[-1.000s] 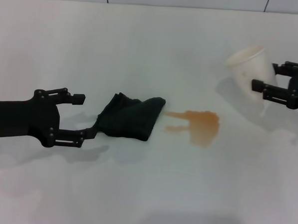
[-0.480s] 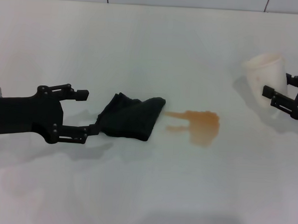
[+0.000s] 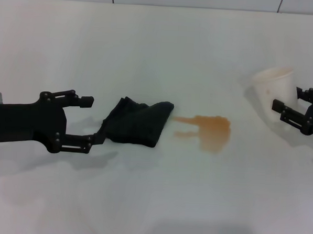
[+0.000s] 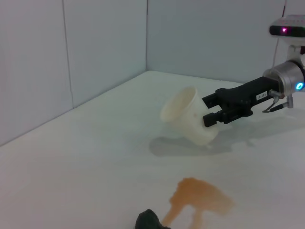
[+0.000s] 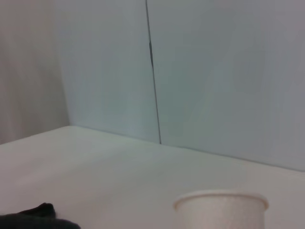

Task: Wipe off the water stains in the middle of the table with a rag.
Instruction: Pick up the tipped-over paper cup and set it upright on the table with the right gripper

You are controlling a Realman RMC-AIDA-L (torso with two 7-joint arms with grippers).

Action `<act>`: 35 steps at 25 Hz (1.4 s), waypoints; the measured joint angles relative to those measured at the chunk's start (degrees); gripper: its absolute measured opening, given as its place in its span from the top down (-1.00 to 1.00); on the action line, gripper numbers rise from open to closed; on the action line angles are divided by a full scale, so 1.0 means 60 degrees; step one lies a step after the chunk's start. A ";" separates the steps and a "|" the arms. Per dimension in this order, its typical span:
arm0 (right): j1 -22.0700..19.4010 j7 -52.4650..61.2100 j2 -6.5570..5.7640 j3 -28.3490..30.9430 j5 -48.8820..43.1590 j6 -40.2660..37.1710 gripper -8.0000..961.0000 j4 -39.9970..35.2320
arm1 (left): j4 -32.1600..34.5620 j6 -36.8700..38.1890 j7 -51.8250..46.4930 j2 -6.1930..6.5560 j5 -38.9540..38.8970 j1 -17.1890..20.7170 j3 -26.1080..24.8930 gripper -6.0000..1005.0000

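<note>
The black rag [image 3: 138, 121] lies rumpled on the white table [image 3: 152, 200], left of centre. Its thin tail reaches toward my left gripper [image 3: 92, 120], which is open just left of the rag, the lower finger at the tail's end. The orange-brown water stains [image 3: 211, 130] spread just right of the rag, two streaks pointing at it. In the left wrist view the stains [image 4: 200, 198] and a tip of the rag [image 4: 150, 220] show near the lower edge. My right gripper [image 3: 287, 100] is at the far right, shut on a whitish cup [image 3: 273, 86].
The cup [image 4: 183, 114] hangs tilted in the right gripper [image 4: 209, 109], its mouth turned away from the gripper, with a shadow on the table beneath. It also shows as the cup [image 5: 221, 210] in the right wrist view. Grey wall panels rise behind the table's far edge.
The right gripper has lowered the cup toward the table and turned it more upright. The left gripper has crept slightly toward the rag. Rag and stains are unmoved.
</note>
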 joint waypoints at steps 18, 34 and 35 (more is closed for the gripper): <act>-0.0039 -0.0128 0.0002 -0.0021 0.0013 0.0025 -0.27 0.0322 | -0.0007 0.0022 0.0226 0.0003 0.0053 -0.0086 0.0056 -0.75; -0.0131 -0.0140 0.0001 -0.0026 0.0005 -0.0207 -0.27 0.0323 | -0.0002 0.0022 0.0182 0.0005 0.0057 -0.0119 0.0070 -0.75; -0.0134 -0.0140 0.0001 -0.0026 0.0005 -0.0221 -0.27 0.0324 | -0.0004 0.0022 0.0181 0.0007 0.0057 -0.0124 0.0071 -0.75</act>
